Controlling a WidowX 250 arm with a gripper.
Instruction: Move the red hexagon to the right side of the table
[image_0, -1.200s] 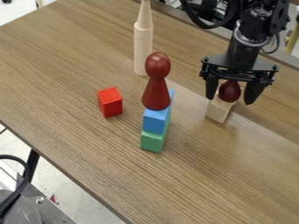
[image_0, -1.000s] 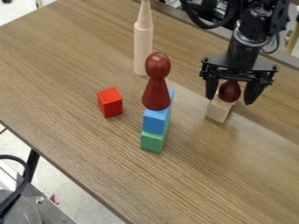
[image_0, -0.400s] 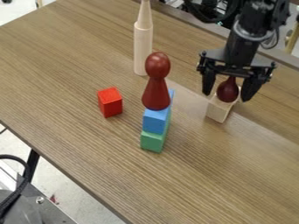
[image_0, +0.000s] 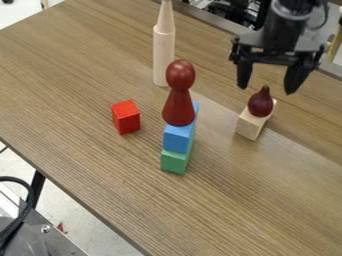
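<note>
My gripper (image_0: 269, 90) hangs at the upper right, open, with its two fingers spread and nothing between them. Just below it, a dark red drop-shaped piece (image_0: 260, 104) with a pointed top rests on a pale wooden block (image_0: 250, 126); the gripper touches neither. Left of centre, a red block (image_0: 125, 117) stands alone on the table (image_0: 87, 75). This block is a cube, not a hexagon.
A dark red pawn-shaped figure (image_0: 179, 95) stands on a blue block (image_0: 177, 138), which is on top of a green block (image_0: 175, 161), at mid-table. Behind them rises a tall pale wooden cylinder (image_0: 163, 55) with a cone on top.
The gripper has risen off the dark red drop-shaped piece, which stays on the wooden block. The other objects have kept their places.
</note>
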